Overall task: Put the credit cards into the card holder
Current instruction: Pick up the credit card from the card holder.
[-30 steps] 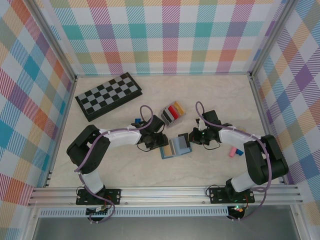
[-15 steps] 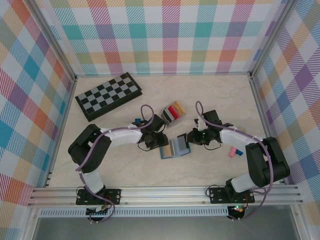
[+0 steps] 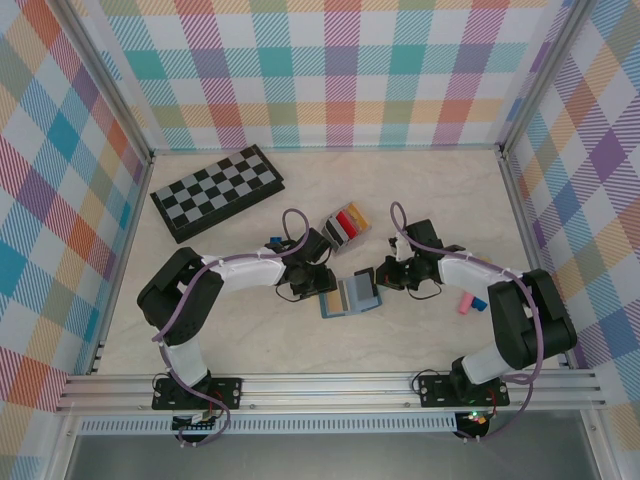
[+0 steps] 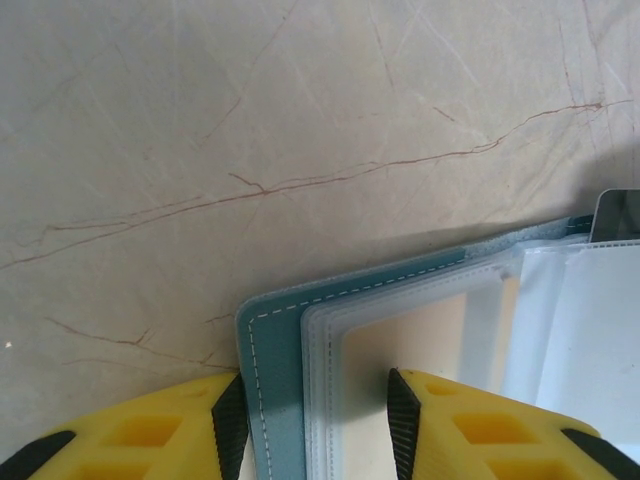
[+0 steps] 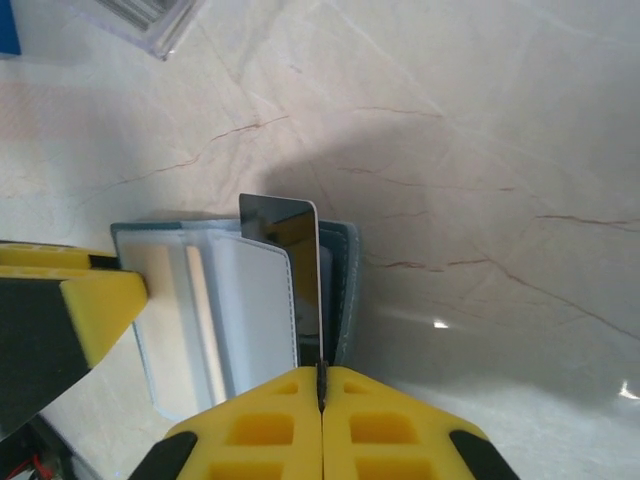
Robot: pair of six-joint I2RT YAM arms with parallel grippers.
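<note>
right gripper (image 5: 322, 385): fingers pressed together on the bottom edge of a dark card (image 5: 280, 220), clamped on its flat faces.
dark card: stands on edge at the right side of the open wallet (image 5: 345, 270), its lower part behind a clear sleeve (image 5: 255, 310).
left gripper (image 4: 312, 420): jaws apart, straddling the wallet's opposite corner on the table (image 4: 300, 120); whether they bear on it, i cannot tell.
clear box (image 3: 329, 231): just beyond the wallet, apart from it, with red and black cards (image 3: 347, 219) upright in it.
handling: from here the card looks light, stiff and slick, so it may pivot or slide in the pads.
where to hold: flat faces near one edge, leaving the opposite edge free for a slot.
wallet sleeves: soft, i'd guess, and may drag along with the card.
</note>
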